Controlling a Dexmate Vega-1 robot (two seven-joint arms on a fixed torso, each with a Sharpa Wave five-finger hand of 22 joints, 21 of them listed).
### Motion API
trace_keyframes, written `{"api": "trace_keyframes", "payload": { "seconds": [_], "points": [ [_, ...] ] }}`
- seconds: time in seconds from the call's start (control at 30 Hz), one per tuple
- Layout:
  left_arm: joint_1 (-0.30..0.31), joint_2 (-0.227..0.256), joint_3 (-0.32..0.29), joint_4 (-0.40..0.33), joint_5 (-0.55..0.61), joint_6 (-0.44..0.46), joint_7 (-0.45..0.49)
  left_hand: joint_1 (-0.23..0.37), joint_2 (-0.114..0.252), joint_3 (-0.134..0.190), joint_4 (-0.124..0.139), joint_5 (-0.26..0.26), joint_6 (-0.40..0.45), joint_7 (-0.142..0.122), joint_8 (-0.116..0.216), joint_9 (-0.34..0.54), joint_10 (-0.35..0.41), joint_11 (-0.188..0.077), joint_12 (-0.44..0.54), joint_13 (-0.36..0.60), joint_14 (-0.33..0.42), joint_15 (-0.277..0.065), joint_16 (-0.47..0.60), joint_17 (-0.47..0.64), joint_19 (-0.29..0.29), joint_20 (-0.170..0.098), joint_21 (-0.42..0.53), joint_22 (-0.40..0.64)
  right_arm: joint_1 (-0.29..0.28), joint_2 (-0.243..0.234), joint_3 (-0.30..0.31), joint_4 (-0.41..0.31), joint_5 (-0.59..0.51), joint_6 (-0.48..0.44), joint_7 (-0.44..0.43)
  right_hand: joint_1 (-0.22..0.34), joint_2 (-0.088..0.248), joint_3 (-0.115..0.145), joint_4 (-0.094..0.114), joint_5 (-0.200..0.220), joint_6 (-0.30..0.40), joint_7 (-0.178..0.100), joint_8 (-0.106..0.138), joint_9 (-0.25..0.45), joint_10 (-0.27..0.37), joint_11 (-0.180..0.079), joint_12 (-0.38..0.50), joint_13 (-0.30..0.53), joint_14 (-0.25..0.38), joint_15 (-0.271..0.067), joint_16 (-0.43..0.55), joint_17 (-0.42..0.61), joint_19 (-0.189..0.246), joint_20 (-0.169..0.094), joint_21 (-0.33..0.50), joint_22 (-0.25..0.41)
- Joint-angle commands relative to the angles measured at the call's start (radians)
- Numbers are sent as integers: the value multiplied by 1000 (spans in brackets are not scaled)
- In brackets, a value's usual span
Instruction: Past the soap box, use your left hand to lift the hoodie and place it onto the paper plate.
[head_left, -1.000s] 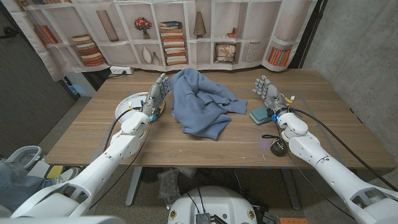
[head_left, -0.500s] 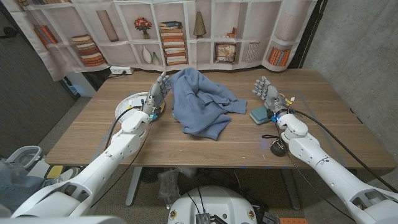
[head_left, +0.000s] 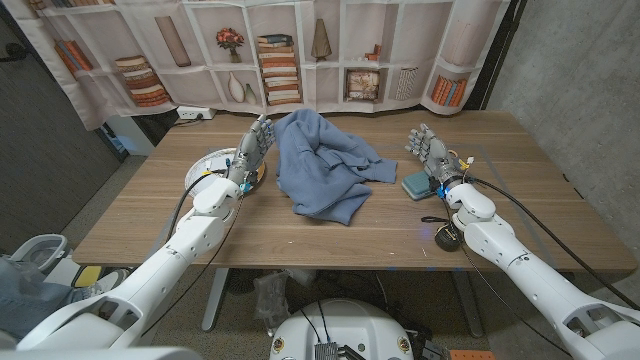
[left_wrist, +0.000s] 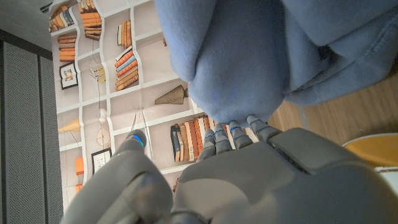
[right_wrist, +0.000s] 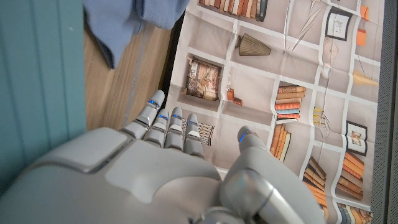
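A crumpled blue hoodie lies in a heap on the wooden table, at its middle toward the back. My left hand stands just left of the heap, fingers apart and reaching up, holding nothing. The paper plate sits on the table below and left of that hand, partly hidden by it. In the left wrist view the hoodie hangs right beyond my left hand's fingertips. A teal soap box lies right of the hoodie. My right hand stands open just behind the box.
A small black round object with a cable lies on the table near my right forearm. A printed bookshelf backdrop hangs behind the table. The plate's yellowish rim shows in the left wrist view.
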Motion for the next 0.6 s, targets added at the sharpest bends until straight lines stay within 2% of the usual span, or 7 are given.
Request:
{"api": "trace_keyframes", "payload": {
  "seconds": [0.03,0.3,0.5,0.6],
  "points": [
    [4,18,-3,-27,-2,7,-13,10,1,6,-4,2,5,7,-1,2,2,0,4,4,0,2,4,3,-6,-50,4,5,0,3,-7,2,-7,0,2,7,0,0,-4,6,8,0,4,0,8,0,5,5,9,-4,5,1,7,-3,-3,2],
    [7,41,-9,-67,4,18,-8,11,3,5,-4,1,8,7,-1,3,6,-1,4,4,4,4,4,3,-5,-48,4,5,4,8,-11,14,-9,8,12,6,1,0,-5,6,9,0,4,0,9,1,5,5,11,-3,5,0,8,-3,-6,2],
    [11,59,-15,-102,-1,36,-9,12,4,4,-5,0,9,8,-1,3,9,0,4,4,8,5,5,3,-3,-46,5,5,32,23,-14,62,-10,46,50,7,1,0,-6,6,8,1,4,0,10,0,5,5,11,-2,4,0,9,-3,-9,2],
    [14,70,-16,-124,8,40,-1,13,5,4,-5,0,11,8,-1,3,10,1,5,4,10,6,5,3,-2,-44,5,5,36,17,-12,62,-13,51,56,7,2,-1,-6,6,8,0,3,0,10,0,4,5,11,-2,4,-1,9,-3,-10,2]
  ]
}}
